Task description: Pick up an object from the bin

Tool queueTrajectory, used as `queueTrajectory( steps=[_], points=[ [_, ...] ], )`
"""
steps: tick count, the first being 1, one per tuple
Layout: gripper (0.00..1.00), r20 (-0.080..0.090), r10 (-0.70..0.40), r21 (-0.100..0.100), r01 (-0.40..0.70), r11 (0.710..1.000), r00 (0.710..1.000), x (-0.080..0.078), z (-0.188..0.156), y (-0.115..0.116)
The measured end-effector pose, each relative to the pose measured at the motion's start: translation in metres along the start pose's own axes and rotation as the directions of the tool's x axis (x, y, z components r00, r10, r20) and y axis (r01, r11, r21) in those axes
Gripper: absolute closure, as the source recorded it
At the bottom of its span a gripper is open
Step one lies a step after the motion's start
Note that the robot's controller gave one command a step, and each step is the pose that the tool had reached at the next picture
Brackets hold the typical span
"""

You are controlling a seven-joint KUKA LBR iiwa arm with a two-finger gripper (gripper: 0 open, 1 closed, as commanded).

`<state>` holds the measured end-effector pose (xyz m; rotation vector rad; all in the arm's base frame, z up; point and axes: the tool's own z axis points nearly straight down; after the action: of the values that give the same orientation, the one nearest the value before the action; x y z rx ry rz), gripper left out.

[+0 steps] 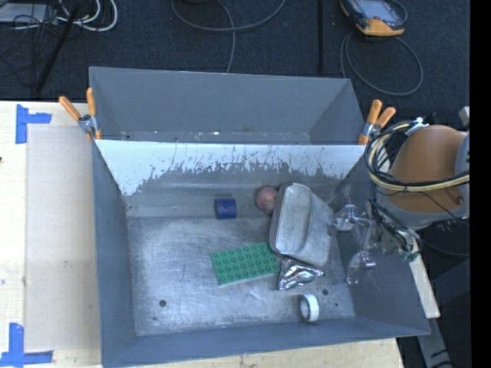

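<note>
Camera view shows us the gripper at the bin's right wall, jaws spread and empty. We see it just beside the grey metal tray.

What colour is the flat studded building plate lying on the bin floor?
The plate is green all over, seen best in the camera view.

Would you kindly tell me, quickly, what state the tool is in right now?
Tool: open, holding nothing, by the right wall of the bin.
</note>
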<state>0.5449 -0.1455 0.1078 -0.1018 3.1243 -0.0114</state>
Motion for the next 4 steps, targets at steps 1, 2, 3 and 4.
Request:
queueTrajectory(
  steps=[1,2,3,4],
  points=[
    [0.0,-0.008,0.001,-0.003,-0.001,1.0,1.0,0.002,0.012,0.016],
    [0.0,-0.017,0.001,-0.01,-0.001,1.0,1.0,0.029,0.034,0.085],
    [1.0,-0.017,0.0,-0.008,0.0,1.0,1.0,0.028,0.033,0.083],
    [1.0,-0.008,-0.049,-0.007,0.049,0.999,0.999,0.032,-0.092,0.081]
  ],
)
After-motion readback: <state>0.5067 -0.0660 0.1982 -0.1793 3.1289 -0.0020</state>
